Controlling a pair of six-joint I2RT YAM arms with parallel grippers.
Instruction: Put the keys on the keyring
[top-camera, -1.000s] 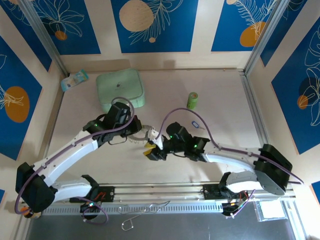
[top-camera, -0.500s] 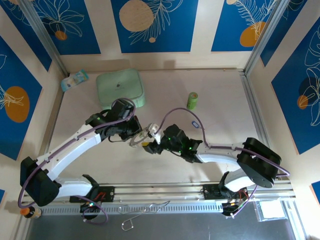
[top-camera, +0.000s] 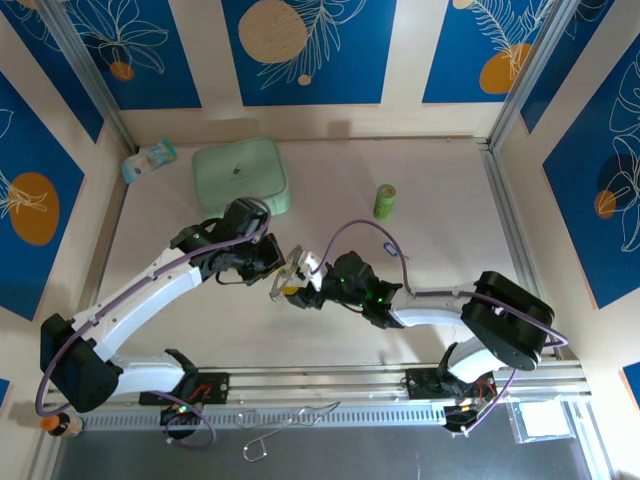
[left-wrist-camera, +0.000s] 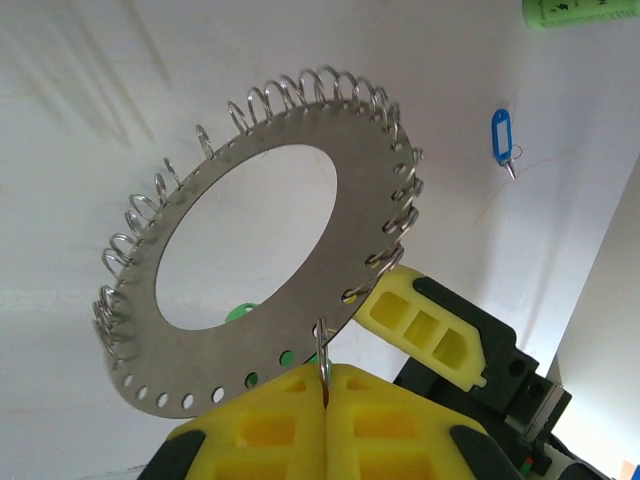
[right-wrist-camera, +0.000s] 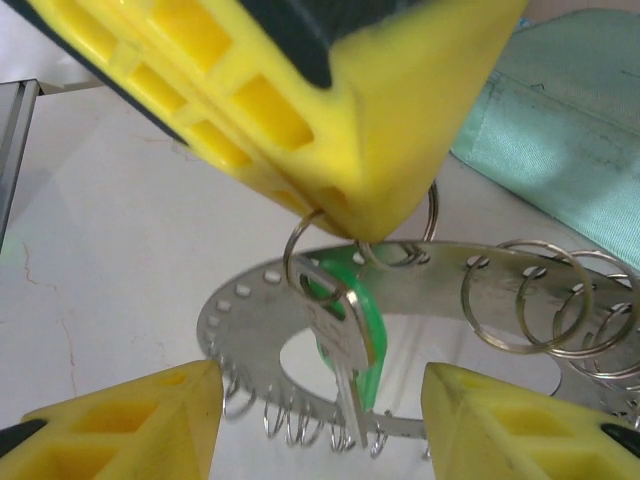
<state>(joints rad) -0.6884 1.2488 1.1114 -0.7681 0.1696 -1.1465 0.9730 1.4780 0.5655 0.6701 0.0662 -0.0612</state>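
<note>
My left gripper (left-wrist-camera: 328, 372) is shut on one small split ring at the rim of the keyring (left-wrist-camera: 330, 180), a flat silvery disc with a hollow centre, and holds it up off the table. In the right wrist view the green-headed key (right-wrist-camera: 345, 335) hangs from that small ring just under the left gripper's fingers (right-wrist-camera: 300, 100). My right gripper (right-wrist-camera: 320, 400) stands open, one finger on each side of the hanging key without touching it. The blue-headed key (left-wrist-camera: 503, 135) lies on the table beyond. From above, both grippers (top-camera: 278, 262) (top-camera: 298, 285) meet at the keyring (top-camera: 290, 270).
An upright green cylinder (top-camera: 385, 200) stands behind the blue key (top-camera: 390, 248). A mint-green square case (top-camera: 240, 178) lies at the back left, with a small packet (top-camera: 150, 160) beside it. Wall panels close off the table on three sides.
The right arm has reached further out and down to the keyring, and its jaws have widened. The left gripper has shifted slightly toward me with the keyring.
</note>
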